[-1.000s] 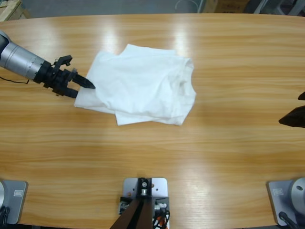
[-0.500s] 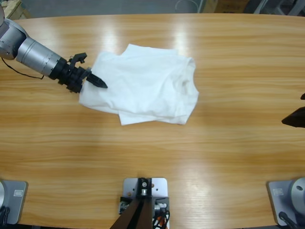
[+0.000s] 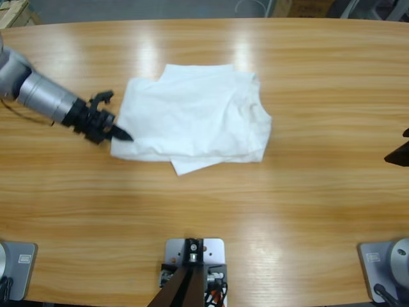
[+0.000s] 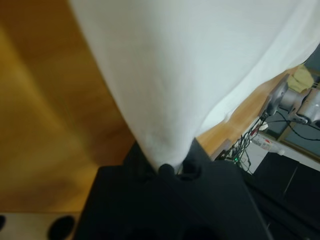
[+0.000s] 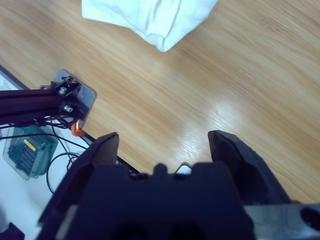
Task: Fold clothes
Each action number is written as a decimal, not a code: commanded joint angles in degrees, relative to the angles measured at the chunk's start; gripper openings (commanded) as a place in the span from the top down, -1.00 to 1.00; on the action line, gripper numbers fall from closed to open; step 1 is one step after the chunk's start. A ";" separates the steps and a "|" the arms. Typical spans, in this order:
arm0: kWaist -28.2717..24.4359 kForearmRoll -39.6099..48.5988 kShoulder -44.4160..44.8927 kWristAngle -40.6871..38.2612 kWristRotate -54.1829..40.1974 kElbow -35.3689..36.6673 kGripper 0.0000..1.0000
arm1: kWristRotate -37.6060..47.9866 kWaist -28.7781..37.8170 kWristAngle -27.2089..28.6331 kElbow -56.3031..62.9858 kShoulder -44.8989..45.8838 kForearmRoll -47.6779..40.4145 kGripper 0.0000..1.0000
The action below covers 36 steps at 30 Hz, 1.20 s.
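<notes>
The white T-shirt (image 3: 195, 119) is spread mid-desk (image 3: 211, 211), its near-left corner pinched by the left hand (image 3: 121, 135), while the right hand (image 5: 162, 142), jaws spread and empty, is kept well apart from the shirt's far side.

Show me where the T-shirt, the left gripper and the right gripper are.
T-shirt (image 3: 192, 118): high view, middle of the folded white cloth.
Left gripper (image 3: 118, 133): high view, fingers pinching the shirt's left edge.
Right gripper (image 5: 162, 145): right wrist view, gap between its spread fingers.

table (image 3: 300, 211): long, wooden, glossy | light: overhead glare patches | floor (image 3: 128, 9): grey
</notes>
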State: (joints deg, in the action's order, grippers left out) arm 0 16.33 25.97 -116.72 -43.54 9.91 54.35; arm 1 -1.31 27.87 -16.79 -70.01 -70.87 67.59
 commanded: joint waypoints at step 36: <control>-0.60 -8.47 26.30 14.21 13.45 -15.27 -0.61 | 0.34 0.52 0.01 2.86 2.13 -1.23 -0.77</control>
State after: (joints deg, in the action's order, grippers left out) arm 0 15.41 18.26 -100.55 -36.81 22.77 38.61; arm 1 -1.31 27.87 -17.12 -68.98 -68.52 67.08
